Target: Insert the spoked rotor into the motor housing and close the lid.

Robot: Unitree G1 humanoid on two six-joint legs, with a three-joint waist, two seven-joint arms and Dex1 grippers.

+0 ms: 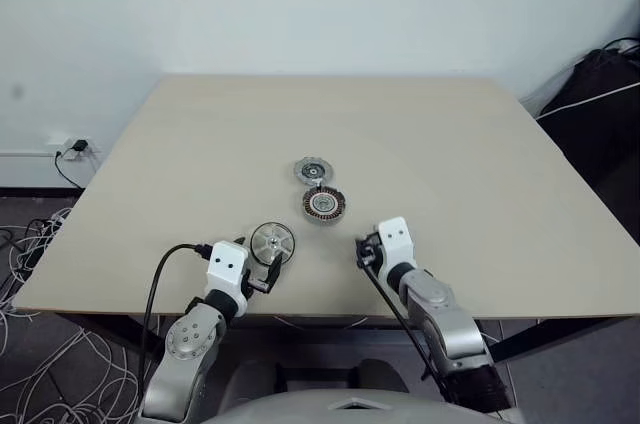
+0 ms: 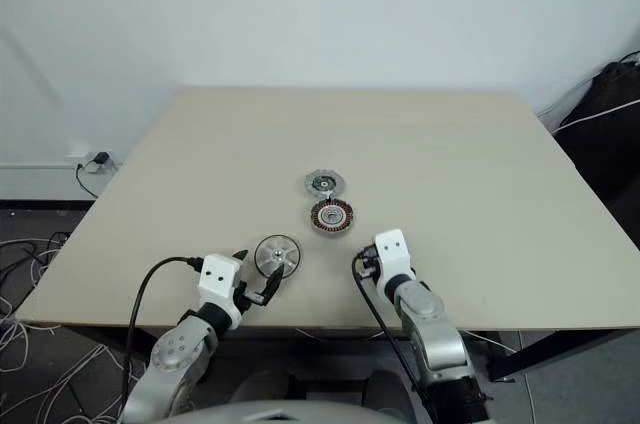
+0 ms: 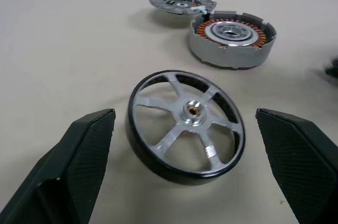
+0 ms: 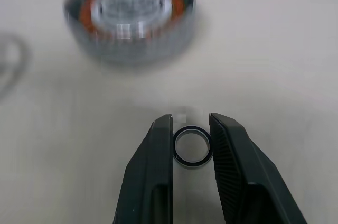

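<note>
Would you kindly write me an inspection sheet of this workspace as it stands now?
Surface: beige table, bare apart from the parts.
Job's things: spoked rotor flat on the table; motor housing open, windings showing; lid beyond it, touching or nearly so.
Clutter: small ring.
Grippers: left gripper open, fingers either side of the rotor, apart from it; right gripper shut on the small ring.
Cables: loose cables on the floor, left of the table.
Surroundings: pale wall; wall socket.
</note>
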